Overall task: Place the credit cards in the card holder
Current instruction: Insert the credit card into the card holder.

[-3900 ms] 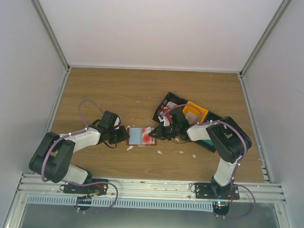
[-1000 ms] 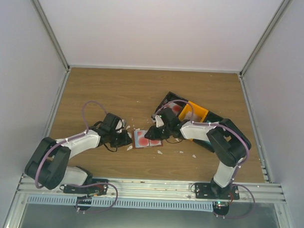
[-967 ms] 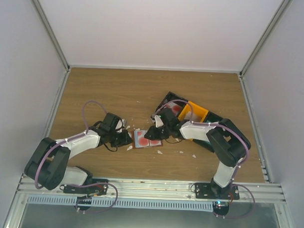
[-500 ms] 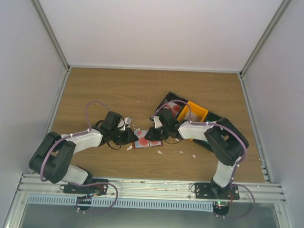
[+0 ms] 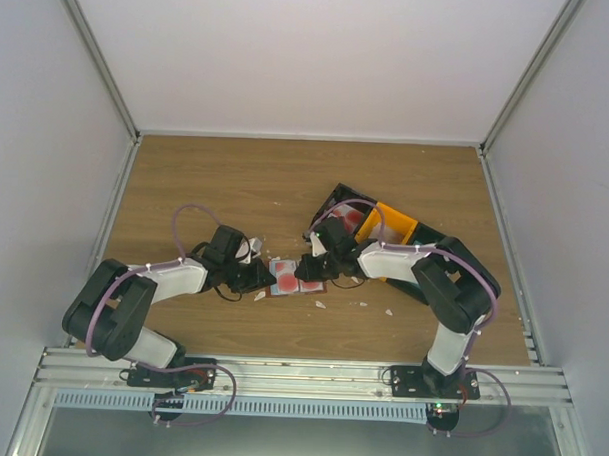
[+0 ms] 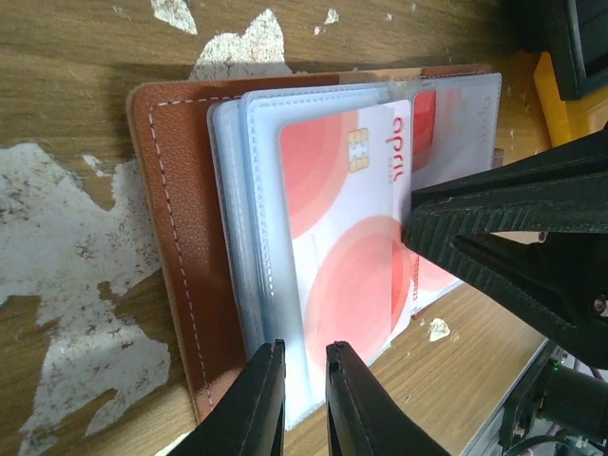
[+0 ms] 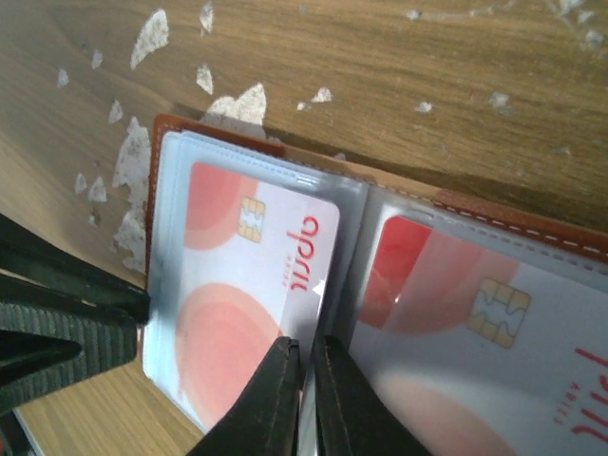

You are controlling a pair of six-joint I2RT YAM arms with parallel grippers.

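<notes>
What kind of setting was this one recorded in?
Likely a lab robot cell: plain white panels in aluminium framing enclose a wooden table, with left arm and right arm bolted to a metal rail.

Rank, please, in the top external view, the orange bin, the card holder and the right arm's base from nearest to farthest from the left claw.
1. card holder: right at the left claw, mid-table.
2. orange bin: farther right, toward the back of the table.
3. right arm's base: far right, at the near edge.
</notes>
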